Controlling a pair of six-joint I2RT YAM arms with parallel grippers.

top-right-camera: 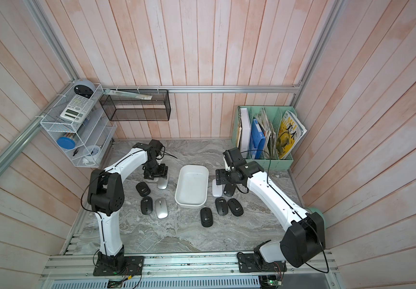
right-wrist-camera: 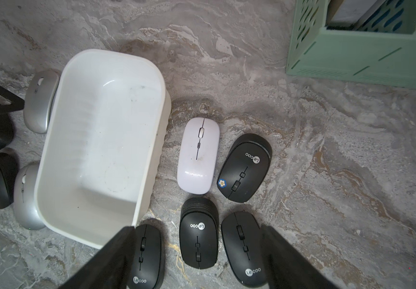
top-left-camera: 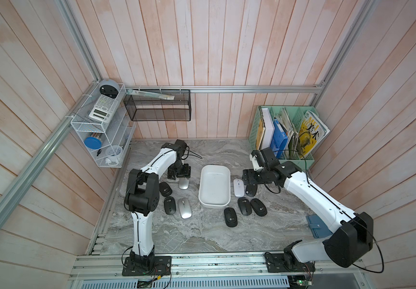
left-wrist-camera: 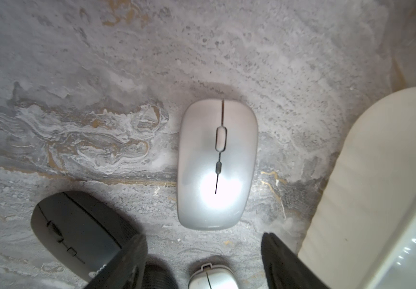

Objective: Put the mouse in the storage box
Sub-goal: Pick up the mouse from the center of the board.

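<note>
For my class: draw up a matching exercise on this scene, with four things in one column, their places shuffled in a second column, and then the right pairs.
Column A
1. storage box
2. white mouse
3. file organizer
4. wire-mesh basket

Column B
a. hung from the metal rail, above the table
b. mid-table, nothing inside
c. lying between the box and a black mouse
d. back corner, stuffed with books

Pairs: 1-b, 2-c, 3-d, 4-a
</note>
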